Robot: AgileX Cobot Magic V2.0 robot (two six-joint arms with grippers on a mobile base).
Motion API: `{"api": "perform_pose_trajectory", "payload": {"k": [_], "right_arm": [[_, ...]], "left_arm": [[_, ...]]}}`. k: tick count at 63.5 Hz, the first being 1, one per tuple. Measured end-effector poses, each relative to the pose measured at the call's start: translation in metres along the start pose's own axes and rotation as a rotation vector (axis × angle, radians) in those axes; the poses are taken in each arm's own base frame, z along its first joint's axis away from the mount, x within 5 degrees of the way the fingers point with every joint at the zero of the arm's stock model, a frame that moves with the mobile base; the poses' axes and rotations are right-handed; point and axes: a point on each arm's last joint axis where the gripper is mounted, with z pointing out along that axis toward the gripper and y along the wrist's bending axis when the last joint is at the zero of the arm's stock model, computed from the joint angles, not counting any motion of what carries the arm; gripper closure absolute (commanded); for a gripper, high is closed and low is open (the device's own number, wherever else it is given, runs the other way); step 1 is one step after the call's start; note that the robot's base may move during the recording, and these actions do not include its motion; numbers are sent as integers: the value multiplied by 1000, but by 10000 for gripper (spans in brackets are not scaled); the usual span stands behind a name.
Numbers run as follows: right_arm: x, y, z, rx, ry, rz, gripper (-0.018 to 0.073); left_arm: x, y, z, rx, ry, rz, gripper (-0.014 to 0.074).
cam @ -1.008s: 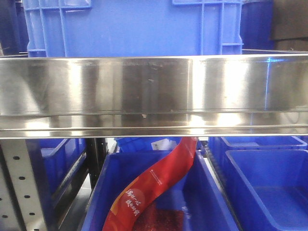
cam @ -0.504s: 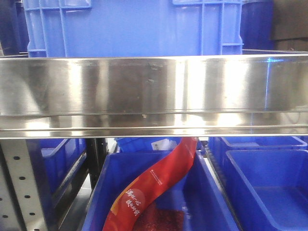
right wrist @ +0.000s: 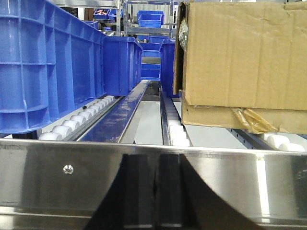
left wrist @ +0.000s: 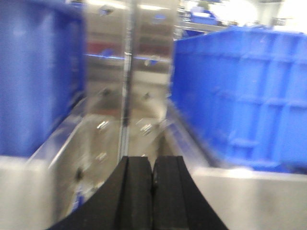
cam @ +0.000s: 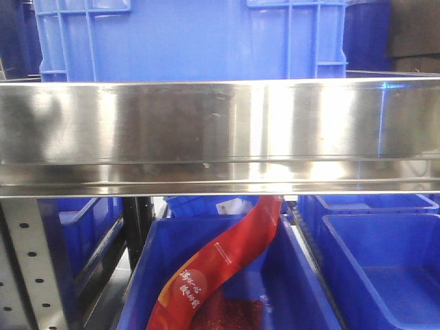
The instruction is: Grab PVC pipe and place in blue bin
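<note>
PVC pipe out of sight; left gripper (left wrist: 152,177) and right gripper (right wrist: 154,191) closed.

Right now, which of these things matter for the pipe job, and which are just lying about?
For the job:
- blue bins, though I cannot tell which is the target
- left gripper and right gripper, both shut and empty
- PVC pipe: not in view

Just lying about:
- red packet
- cardboard box
- steel shelf rail

Left wrist view motion-blurred throughout; red bag (cam: 216,265) partly hidden behind steel rail (cam: 220,137), cut off below
</note>
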Motion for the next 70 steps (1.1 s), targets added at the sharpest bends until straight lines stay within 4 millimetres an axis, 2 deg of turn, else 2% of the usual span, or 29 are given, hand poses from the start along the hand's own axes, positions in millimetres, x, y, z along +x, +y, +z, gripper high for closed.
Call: {"api": "perform_pose_trajectory", "payload": {"k": [6,11,50,70], "right_arm": [[0,0,0,0,0,0,727],[0,0,0,0,0,0,727],[0,0,0,0,0,-2,727],[0,0,0,0,0,-2,727]], "left_arm": [[14,3,-6,-27,-24,1,707],[18,4,-10,-32,-52,1,707],[19,4,-11,-34,-49,41,707],[19,4,-11,-36,-48,118,707]]}}
